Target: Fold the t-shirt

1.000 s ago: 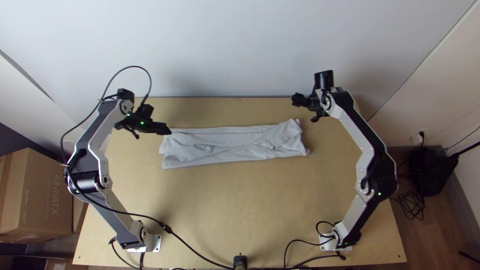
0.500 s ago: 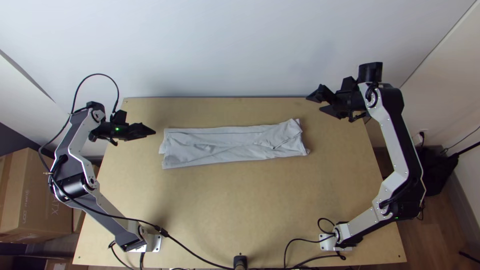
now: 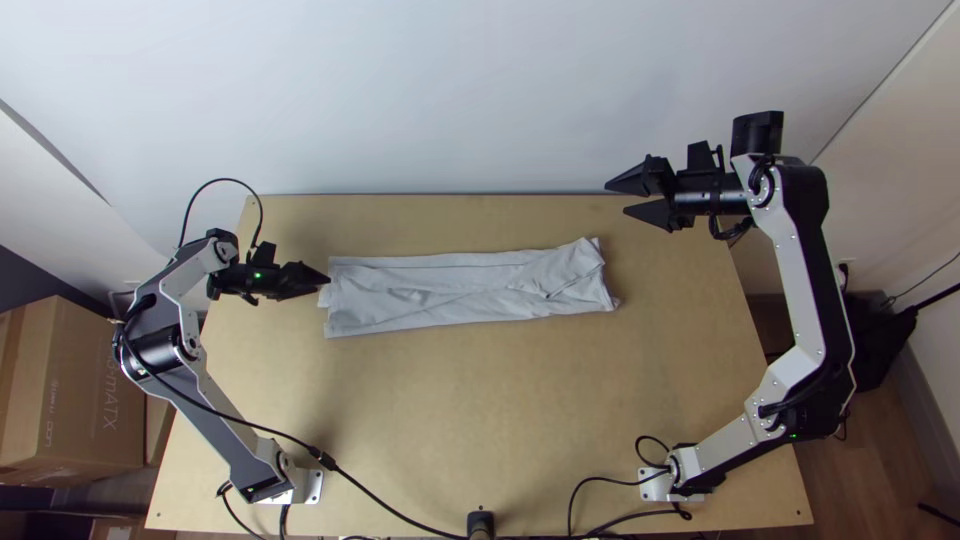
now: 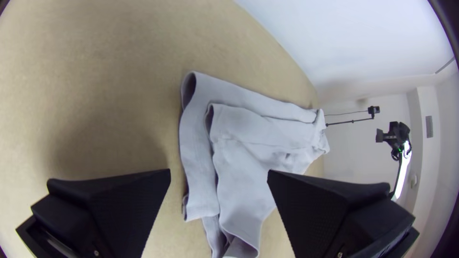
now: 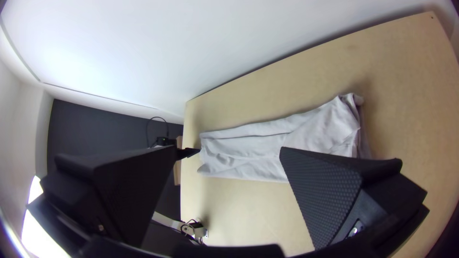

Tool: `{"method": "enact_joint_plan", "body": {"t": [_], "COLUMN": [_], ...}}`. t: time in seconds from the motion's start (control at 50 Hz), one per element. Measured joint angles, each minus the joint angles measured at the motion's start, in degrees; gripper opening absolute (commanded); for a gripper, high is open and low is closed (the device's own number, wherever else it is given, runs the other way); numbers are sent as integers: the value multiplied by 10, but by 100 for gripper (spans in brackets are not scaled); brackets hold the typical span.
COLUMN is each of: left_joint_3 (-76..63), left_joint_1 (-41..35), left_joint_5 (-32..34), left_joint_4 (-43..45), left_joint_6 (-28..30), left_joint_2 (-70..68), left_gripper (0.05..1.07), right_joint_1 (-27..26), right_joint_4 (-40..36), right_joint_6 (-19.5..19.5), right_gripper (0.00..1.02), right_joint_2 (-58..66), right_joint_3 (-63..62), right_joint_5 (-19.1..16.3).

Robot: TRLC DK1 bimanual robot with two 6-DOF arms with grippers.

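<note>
In the top view, 2 bits of pale lettering [image 3: 110,405] stand on the cardboard box [image 3: 75,440].

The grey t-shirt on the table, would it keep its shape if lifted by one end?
Probably not: the creases and softly curling edges of the t-shirt suggest floppy fabric that would droop. The layers near the left tool might slide apart, as their edges don't line up. It lies flat, so rolling seems unlikely.
</note>
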Motion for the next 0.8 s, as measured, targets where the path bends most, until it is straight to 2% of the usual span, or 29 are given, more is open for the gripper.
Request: {"method": "enact_joint_plan", "body": {"t": [0.34, 0.66, 0.7, 0.74, 0.76, 0.8], "left_joint_3": [-13, -49, -57, -68, -73, -87], "left_joint_1": [-36, -106, -113, -120, -123, -130], "left_joint_5": [-20, -40, -45, -52, -58, -70], "left_joint_4": [52, 101, 111, 123, 130, 141], "left_joint_6": [-30, -58, -62, -64, -64, -67], "left_joint_2": [0, -29, -35, -43, -47, -57], "left_gripper": [103, 101, 95, 80, 70, 37], "right_joint_1": [8, 8, 8, 8, 8, 8], "right_joint_4": [-23, -30, -30, -30, -30, -30], "right_joint_6": [0, 0, 0, 0, 0, 0], "right_gripper": [99, 99, 99, 99, 99, 99], "right_joint_2": [8, 21, 21, 21, 21, 21], "right_joint_3": [57, 81, 81, 81, 81, 81], "right_joint_5": [-4, -4, -4, -4, -4, -4]}}
